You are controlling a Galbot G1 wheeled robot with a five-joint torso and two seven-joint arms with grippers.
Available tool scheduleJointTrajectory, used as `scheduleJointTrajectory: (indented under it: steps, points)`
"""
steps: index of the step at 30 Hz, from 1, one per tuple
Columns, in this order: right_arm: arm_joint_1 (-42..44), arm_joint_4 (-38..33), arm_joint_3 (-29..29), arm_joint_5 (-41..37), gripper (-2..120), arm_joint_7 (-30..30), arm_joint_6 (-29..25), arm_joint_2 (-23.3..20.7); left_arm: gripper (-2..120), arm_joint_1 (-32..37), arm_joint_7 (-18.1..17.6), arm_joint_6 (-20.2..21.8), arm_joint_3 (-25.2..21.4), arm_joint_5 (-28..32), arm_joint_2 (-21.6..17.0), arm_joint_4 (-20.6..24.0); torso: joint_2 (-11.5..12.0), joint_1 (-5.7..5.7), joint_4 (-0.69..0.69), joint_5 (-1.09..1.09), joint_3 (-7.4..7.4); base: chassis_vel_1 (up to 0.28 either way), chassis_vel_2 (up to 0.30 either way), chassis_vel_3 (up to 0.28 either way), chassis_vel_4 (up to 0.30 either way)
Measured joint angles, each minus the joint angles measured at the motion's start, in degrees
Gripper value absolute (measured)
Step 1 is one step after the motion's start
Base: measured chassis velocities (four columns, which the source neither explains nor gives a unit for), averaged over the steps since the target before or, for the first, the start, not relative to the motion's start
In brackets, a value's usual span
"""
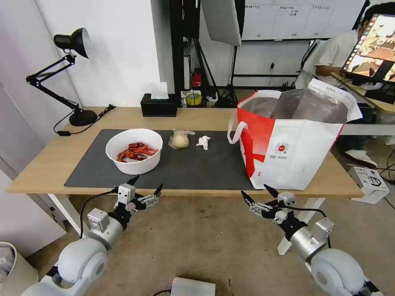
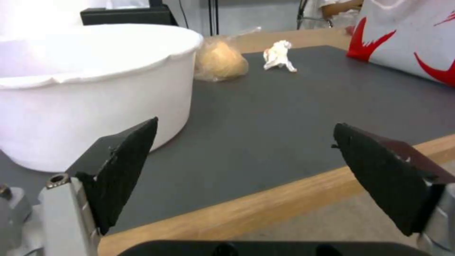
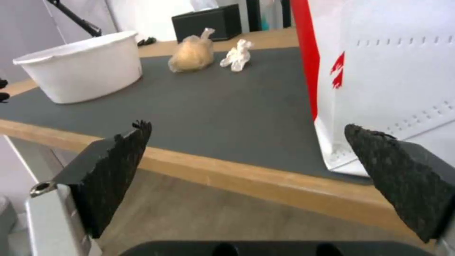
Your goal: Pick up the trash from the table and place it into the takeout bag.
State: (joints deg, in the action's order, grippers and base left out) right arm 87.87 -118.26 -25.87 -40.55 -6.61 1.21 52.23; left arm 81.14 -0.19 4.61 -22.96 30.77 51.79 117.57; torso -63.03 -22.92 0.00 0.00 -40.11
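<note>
Nearest to the robot, both arms hang in front of the table's near edge, over the floor. The left gripper (image 1: 146, 185) is just before the edge, below the white bowl, and its two black fingers are spread wide with nothing between them. The right gripper (image 1: 259, 194) is just before the edge too, below the near corner of the takeout bag, and its jaws are also spread and hold nothing.

The table (image 1: 49, 160) is of light wood with white legs, and a dark grey mat (image 1: 197, 164) covers its middle part. On the left part of the mat stands the white bowl (image 1: 134, 150) with red crayfish shells inside. In the left wrist view the bowl's wall (image 2: 90, 96) is close to the left finger, but does not touch it.

A little farther, near the middle of the mat, lies the knotted clear bag (image 1: 179, 139) with a beige lump in it. Just beside it, toward the right, lies the crumpled white tissue (image 1: 203, 142); the two are apart. The takeout bag (image 1: 292, 152) stands upright on the right end of the mat, open at the top, with its silver lining visible.

At the far edge of the table are a black tissue box (image 1: 158, 105) and, at the far left corner, a black desk lamp (image 1: 70, 70).
</note>
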Motion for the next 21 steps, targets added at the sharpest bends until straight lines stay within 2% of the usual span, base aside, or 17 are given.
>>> scheduleJointTrajectory:
  steps: [21]
  points:
    - [0.1,-0.4,0.3,0.2,100,-0.1,0.1,-0.1,100,0.9,0.1,0.1,0.0,-0.7,0.5,-0.3,0.0,0.00,0.00,0.00,0.00,0.000,0.000,0.000,0.000]
